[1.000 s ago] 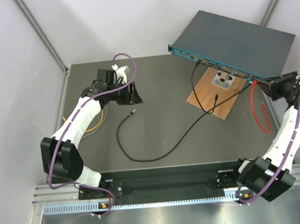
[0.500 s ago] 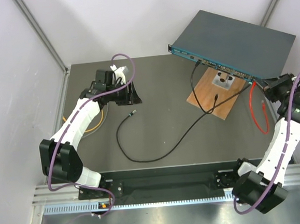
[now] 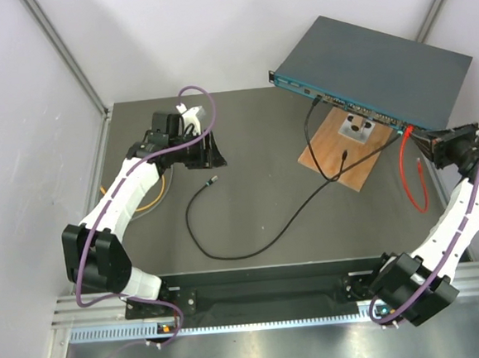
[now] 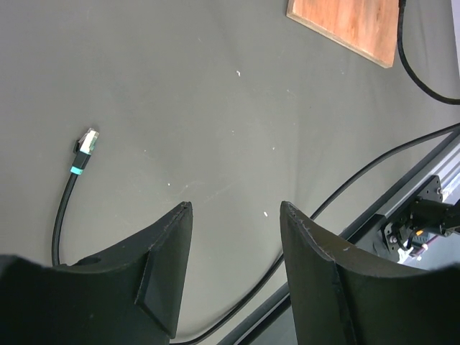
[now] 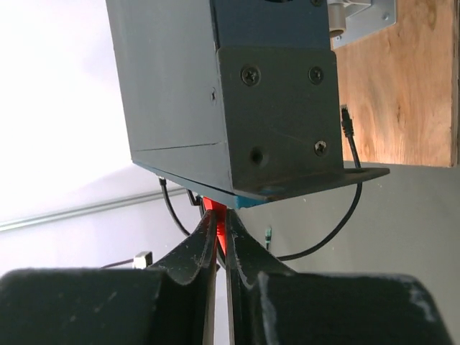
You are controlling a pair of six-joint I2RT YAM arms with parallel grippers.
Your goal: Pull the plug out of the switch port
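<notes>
- Top external view: switch point(image 3: 372, 69), far right of the table point(image 3: 251, 120), lying askew with the middle of its near edge over the wooden board point(image 3: 337, 155). Its teal socket face points near-left.
- Sockets, contents: a short black cable point(image 3: 308, 128) is plugged in toward the left part of the row. The red plug point(image 3: 405, 131) sits at the right end, and its red cable point(image 3: 404, 174) hangs down in a loop to the table.
- Right gripper point(image 3: 427, 139): at the right end of the socket face, at the red plug. This view is too small to show its grip.
- Left gripper point(image 3: 208, 152): far left of the table, well apart from the switch.
- A long black cable point(image 3: 237, 257) curves across the middle of the table.
- Left wrist view: fingers spread wide, nothing between them. The loose connector point(image 4: 85, 144) of a black cable, teal-banded, lies on the table beyond them. One corner of the wooden board shows at the far right.
- Right wrist view: shows what the overhead cannot. The fingers are drawn narrow, pinching the red plug just under the switch's bracketed end.
</notes>
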